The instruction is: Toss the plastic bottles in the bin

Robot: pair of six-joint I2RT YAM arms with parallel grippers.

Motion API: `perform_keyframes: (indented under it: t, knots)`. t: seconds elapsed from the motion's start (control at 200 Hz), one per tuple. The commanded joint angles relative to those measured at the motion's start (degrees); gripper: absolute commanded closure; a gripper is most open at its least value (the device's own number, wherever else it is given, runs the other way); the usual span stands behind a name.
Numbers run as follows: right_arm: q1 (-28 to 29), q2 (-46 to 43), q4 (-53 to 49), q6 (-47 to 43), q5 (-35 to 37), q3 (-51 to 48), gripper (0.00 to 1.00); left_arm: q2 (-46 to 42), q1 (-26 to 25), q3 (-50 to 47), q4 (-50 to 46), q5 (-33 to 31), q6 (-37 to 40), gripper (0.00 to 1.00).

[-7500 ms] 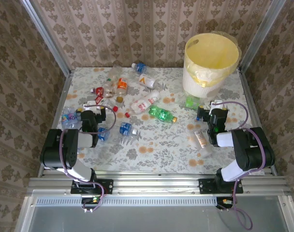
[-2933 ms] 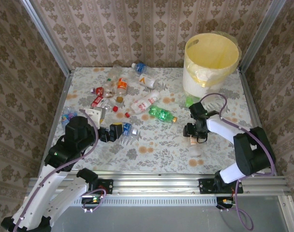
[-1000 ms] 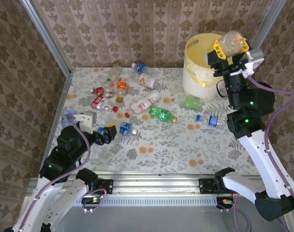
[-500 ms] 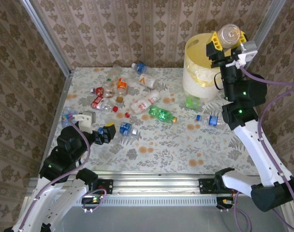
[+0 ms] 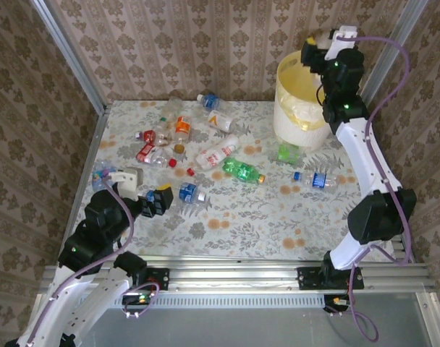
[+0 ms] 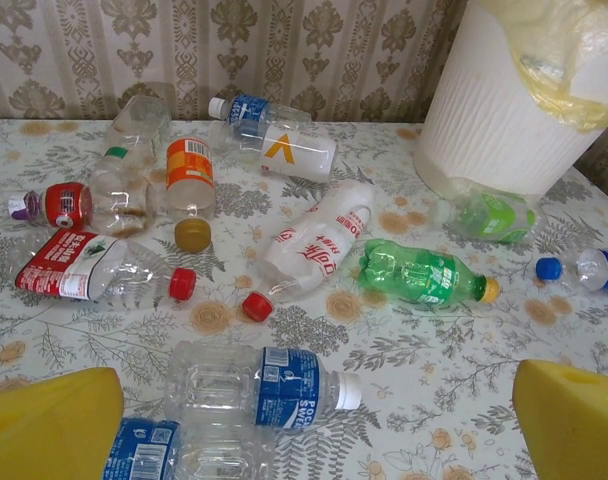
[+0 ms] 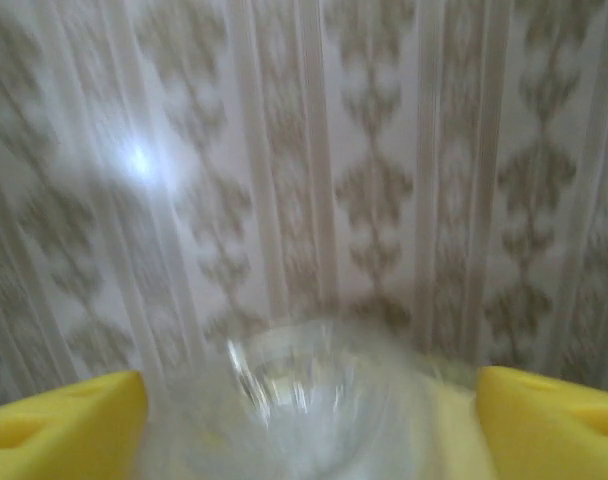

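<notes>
Twelve or so small clear and green plastic bottles (image 5: 216,155), some crushed, strewn on floral tabletop (image 5: 242,217) beside pale yellow round plastic bin (image 5: 295,126). Right tool (image 7: 309,400) over bin rim, jaws apart, blurred clear bottle (image 7: 296,445) between. Left tool (image 6: 319,420) spread wide above blue-labelled bottle (image 6: 284,386).

bin (image 6: 494,110): whitish plastic wall, finely ribbed, matt | green bottle (image 6: 419,273) near the bin: glossy see-through plastic, dented | blue-label bottle (image 6: 254,385) well away from the bin: clear glossy plastic, shiny label | tablecloth (image 5: 227,217): flowered, smooth, matt | front rail (image 5: 234,273): bare dull metal
</notes>
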Motion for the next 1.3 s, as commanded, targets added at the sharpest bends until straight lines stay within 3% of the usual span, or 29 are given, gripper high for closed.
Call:
perform_keyframes:
  t: [0.0, 0.205, 0.735, 0.795, 1.0, 1.295]
  knots:
    - [0.12, -4.67, -5.42, 4.0, 0.62, -0.88, 0.04, -0.64, -0.8, -0.27, -0.16, -0.58, -0.82, 0.0]
    - [0.04, -10.92, -13.4, 4.82, -1.62, -1.18, 0.0, -0.33, -1.0, -0.29, 0.24, 0.33, -0.56, 0.0]
    - [-1.58, -17.9, -54.38, 16.98, -5.87, 2.8, 0.0, -0.88, -1.0, 3.55, -4.29, 0.47, 1.38, 0.0]
    - [-2.81, -19.79, -56.49, 18.88, -6.25, -0.91, 0.0, -1.33, -1.0, 3.67, -4.52, 0.65, 2.3, 0.0]
    - [-8.05, -29.33, -52.46, 25.82, -17.13, -20.78, 0.0, -1.69, -1.0, 3.09, -1.14, 4.89, 6.54, 0.0]
    - [-11.92, -31.25, -46.95, 32.84, -29.17, -40.39, 0.0, -1.92, -1.0, 1.15, 8.52, 12.51, 14.27, 0.0]
